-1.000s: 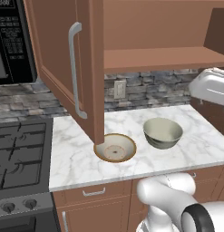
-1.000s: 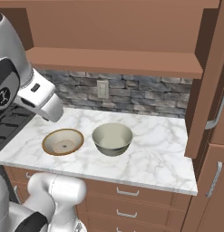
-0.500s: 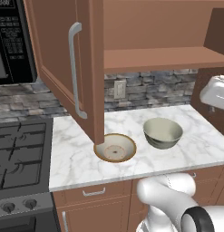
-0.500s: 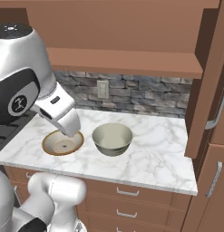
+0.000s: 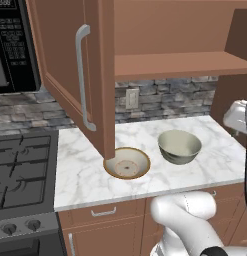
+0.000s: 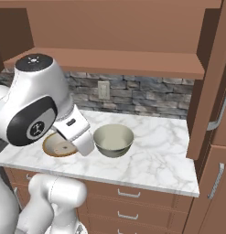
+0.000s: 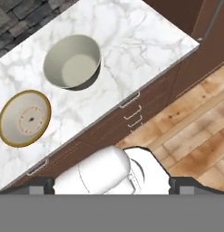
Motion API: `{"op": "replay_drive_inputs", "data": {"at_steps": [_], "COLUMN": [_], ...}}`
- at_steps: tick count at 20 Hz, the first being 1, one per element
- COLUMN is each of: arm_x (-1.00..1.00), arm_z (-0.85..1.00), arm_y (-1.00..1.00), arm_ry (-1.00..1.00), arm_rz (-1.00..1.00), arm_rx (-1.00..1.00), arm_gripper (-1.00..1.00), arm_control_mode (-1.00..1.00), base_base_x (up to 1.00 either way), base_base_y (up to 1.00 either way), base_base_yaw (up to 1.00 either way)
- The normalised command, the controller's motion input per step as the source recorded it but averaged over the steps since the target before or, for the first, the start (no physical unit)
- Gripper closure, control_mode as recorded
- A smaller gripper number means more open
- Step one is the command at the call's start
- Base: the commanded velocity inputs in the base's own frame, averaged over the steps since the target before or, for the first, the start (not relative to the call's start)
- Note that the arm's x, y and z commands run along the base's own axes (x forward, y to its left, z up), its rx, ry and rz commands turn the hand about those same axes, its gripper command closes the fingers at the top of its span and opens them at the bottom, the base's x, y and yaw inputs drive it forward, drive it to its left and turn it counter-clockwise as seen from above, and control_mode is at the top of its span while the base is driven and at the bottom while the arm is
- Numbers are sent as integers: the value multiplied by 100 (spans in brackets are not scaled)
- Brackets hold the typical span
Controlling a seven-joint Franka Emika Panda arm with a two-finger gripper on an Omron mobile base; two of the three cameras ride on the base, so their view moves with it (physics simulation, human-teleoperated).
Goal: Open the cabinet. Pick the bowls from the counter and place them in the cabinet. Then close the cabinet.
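Gripper (image 7: 111, 185): jaws wide apart, nothing between them; dark fingertips (image 7: 43, 185) at the two lower corners of the hand view, looking down on the counter's front edge from above
Cream bowl (image 7: 24, 118): shallow, tan rim, upright on the counter (image 5: 85, 170), clear of the gripper
Grey-green bowl (image 7: 72, 62): deeper, pale inside, upright, near the cream bowl but not touching it
Cabinet (image 5: 180, 62): both doors swung open; wooden shelf bare
Left door (image 5: 60, 75): stands out over the counter, lower corner overlapping the cream bowl in the left base view; silver bar handle (image 5: 81, 75) upright
Stove (image 5: 20, 175): black, left of the counter
Microwave (image 5: 15, 45): black, above the stove
Drawers (image 6: 123, 201): below the counter, shut
Floor (image 7: 195, 131): wood planks
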Motion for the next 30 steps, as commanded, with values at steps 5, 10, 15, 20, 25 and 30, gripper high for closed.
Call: {"op": "replay_drive_inputs", "data": {"at_steps": [5, 10, 15, 20, 25, 30], "arm_x": [26, 24, 15, 21, 25, 38], "arm_z": [-23, -33, -28, -31, -40, -42], "arm_y": [-26, -8, -6, 0, 0, 0], "arm_ry": [17, 19, 13, 1, 0, -6], "arm_rz": [-14, -16, -9, 0, 0, 0], "arm_rx": [0, 0, 1, 3, 4, 0], "arm_gripper": [-100, -100, -100, -100, -100, -100], "arm_control_mode": [-100, -100, -100, -100, -100, -100], "base_base_x": [0, 0, 0, 0, 0, 0], "base_base_y": [0, 0, 0, 0, 0, 0], "base_base_yaw": [0, 0, 0, 0, 0, 0]}}
